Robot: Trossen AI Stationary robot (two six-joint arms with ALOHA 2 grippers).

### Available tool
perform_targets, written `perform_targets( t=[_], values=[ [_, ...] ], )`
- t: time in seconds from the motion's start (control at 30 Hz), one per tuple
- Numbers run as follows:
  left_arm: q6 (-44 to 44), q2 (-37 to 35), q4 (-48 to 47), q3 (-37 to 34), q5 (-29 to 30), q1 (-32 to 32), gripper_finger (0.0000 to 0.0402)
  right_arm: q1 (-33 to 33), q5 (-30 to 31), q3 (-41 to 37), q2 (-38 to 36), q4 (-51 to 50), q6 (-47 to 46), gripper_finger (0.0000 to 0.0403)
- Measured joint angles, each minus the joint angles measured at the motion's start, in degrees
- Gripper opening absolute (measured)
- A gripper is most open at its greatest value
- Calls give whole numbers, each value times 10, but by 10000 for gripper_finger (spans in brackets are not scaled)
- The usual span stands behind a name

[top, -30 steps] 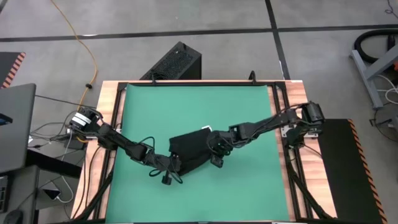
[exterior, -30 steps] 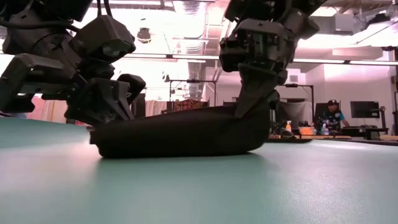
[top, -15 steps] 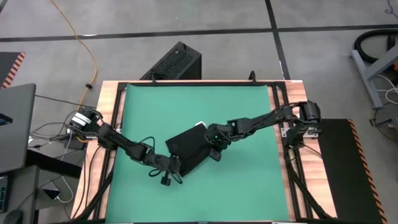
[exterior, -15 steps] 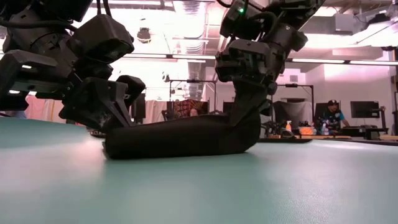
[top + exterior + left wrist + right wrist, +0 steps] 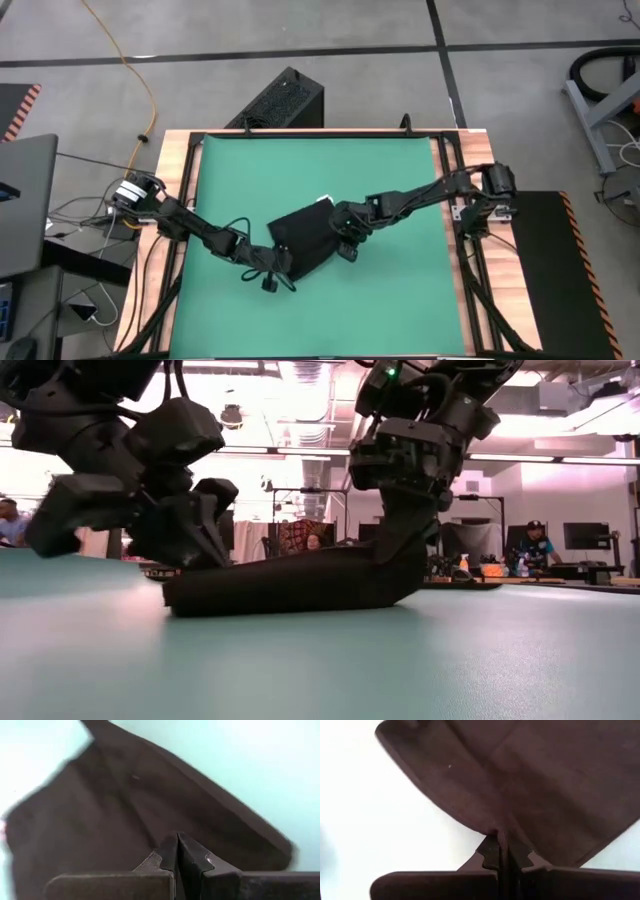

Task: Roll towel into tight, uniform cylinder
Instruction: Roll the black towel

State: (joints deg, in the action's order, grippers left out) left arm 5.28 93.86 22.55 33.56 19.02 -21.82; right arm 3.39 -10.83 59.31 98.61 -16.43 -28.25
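Towel: black soft cloth, folded flat and angular, lying near the middle of the green mat.
Tag: small white tag, seen only from above.
Left gripper: jaws pinched together on the towel's near corner.
Right gripper: jaws clamped on the towel's opposite edge.
Low view: towel forms a low, smooth hump.

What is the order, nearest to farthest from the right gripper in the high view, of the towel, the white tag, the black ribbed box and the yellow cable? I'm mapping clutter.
From the right gripper:
1. Towel, pinched in it, mid-mat.
2. White tag, at the towel's far edge.
3. Black ribbed box, on the floor beyond the table's far edge.
4. Yellow cable, on the floor, far left.
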Motion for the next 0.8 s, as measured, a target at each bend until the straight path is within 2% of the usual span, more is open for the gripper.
perform_targets(
  t=[0.13,0.4,0.53,0.67,0.8],
  values=[
    [70,0,40,0,15,20,0,18,2,0,0,2,-13,17],
    [107,4,70,0,-106,122,0,51,20,0,0,2,-47,17],
    [101,65,151,5,-171,136,0,61,23,0,0,10,-63,17],
    [98,144,191,30,-173,130,0,68,23,0,-1,20,-69,17],
    [81,187,201,51,-176,118,0,61,22,0,-1,11,-69,17]
  ],
)
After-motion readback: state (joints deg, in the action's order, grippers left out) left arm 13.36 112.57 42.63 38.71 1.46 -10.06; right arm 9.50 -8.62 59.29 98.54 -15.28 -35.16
